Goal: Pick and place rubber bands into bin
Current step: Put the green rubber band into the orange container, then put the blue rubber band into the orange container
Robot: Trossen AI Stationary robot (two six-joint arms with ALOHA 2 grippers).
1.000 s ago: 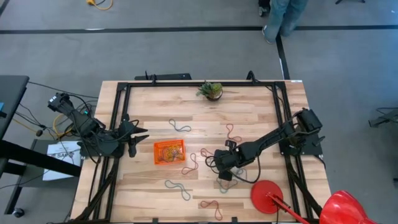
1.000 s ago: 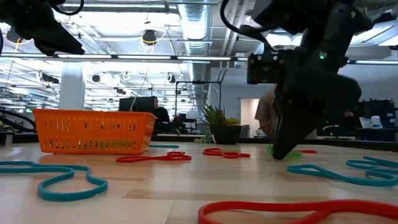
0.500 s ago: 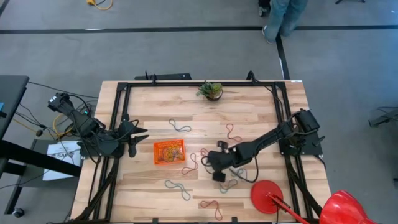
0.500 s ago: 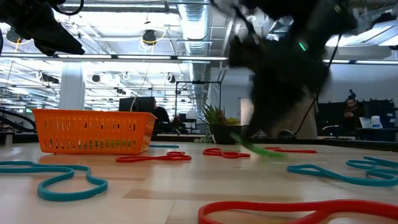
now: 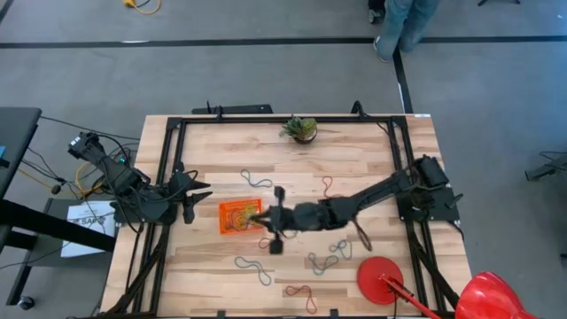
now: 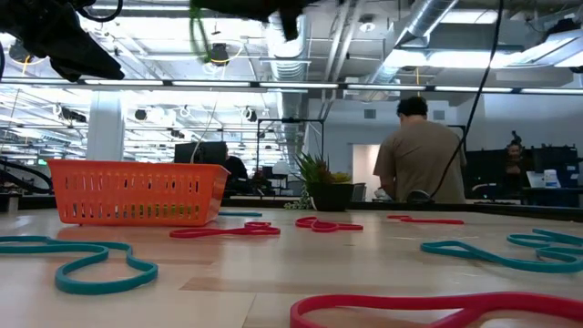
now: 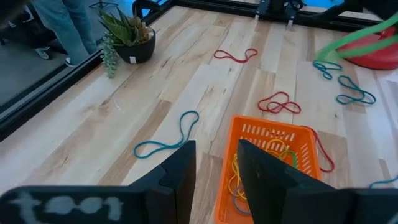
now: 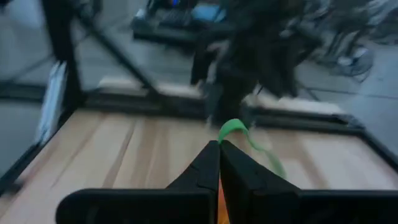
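The orange bin (image 5: pixel 237 217) stands left of the table's middle with several rubber bands inside (image 7: pixel 239 180). My right gripper (image 5: pixel 262 217) reaches across from the right, high above the bin's right edge, and is shut on a green rubber band (image 8: pixel 235 129). That green band also shows in the low view (image 6: pixel 195 36) and the left wrist view (image 7: pixel 354 40). Loose bands lie flat on the wood: a teal one (image 5: pixel 257 180) and red ones (image 5: pixel 330 187) (image 5: pixel 273 234). My left gripper (image 7: pixel 217 177) waits open, raised at the table's left edge (image 5: pixel 198 190). My right gripper pinches the green rubber band at one end of its loop (image 8: pixel 222 138) between its two fingertips. The fingers lie nearly level and point toward the table's left edge. The band is lifted clear of the table, and the rest of it trails slack beyond the tips (image 8: pixel 268 160).
More bands lie near the front edge: teal (image 5: pixel 252 268) (image 5: pixel 326 260) and red (image 5: pixel 301 297). A red round disc (image 5: pixel 381 280) sits at the front right and a potted plant (image 5: pixel 301 129) at the far edge. A person (image 6: pixel 419 155) stands beyond the table.
My right gripper has shut on the green band at the table's right-middle and lifted it off the wood. It has swung up and toward the left edge, to above the bin, tipping from pointing down to nearly level. The band has come clear of the table.
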